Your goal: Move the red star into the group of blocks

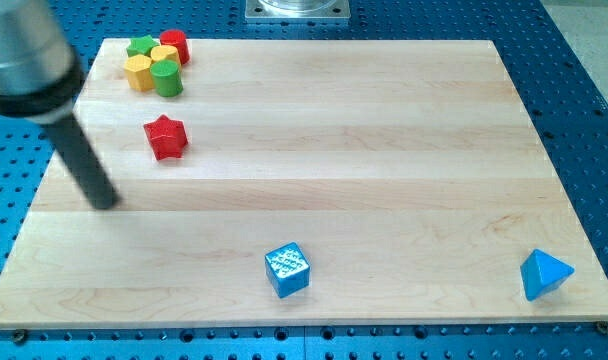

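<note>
Nearest, toward the view's bottom: blue cube (287,270) and blue triangular block (545,275), both well apart from the red star (166,137). Left of the red star, my tip (106,203) on the wooden board (384,150), rod slanting up-left; no pincer, just the bare rod, touching nothing. Farther, above the red star: cluster of green star (141,47), red cylinder (175,46), yellow blocks (138,72), green cylinder (167,78).

A blue cube (287,270) sits near the bottom edge of the wooden board (384,140), slightly left of centre. A blue triangular block (545,275) rests in the board's bottom right corner, well apart from the cube. The board lies on a blue perforated table (584,80), with a grey metal base plate (298,10) at the frame's top centre.
</note>
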Robot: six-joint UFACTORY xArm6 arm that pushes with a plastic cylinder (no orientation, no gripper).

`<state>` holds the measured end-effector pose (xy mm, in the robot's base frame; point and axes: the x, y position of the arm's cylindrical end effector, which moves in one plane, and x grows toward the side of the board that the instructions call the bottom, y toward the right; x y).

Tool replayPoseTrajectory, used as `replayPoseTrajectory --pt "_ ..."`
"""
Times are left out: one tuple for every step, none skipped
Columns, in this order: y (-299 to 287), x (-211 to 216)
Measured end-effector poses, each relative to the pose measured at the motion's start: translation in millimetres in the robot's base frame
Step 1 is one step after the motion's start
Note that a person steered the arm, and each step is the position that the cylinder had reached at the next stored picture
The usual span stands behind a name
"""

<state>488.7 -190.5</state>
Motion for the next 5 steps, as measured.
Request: replayPoseTrajectory --pt "32.5 -25.8" --pt "18.3 -69.1" --pt "25.8 -81.5" --pt "82.3 -74.4" --pt "60.0 -110.8"
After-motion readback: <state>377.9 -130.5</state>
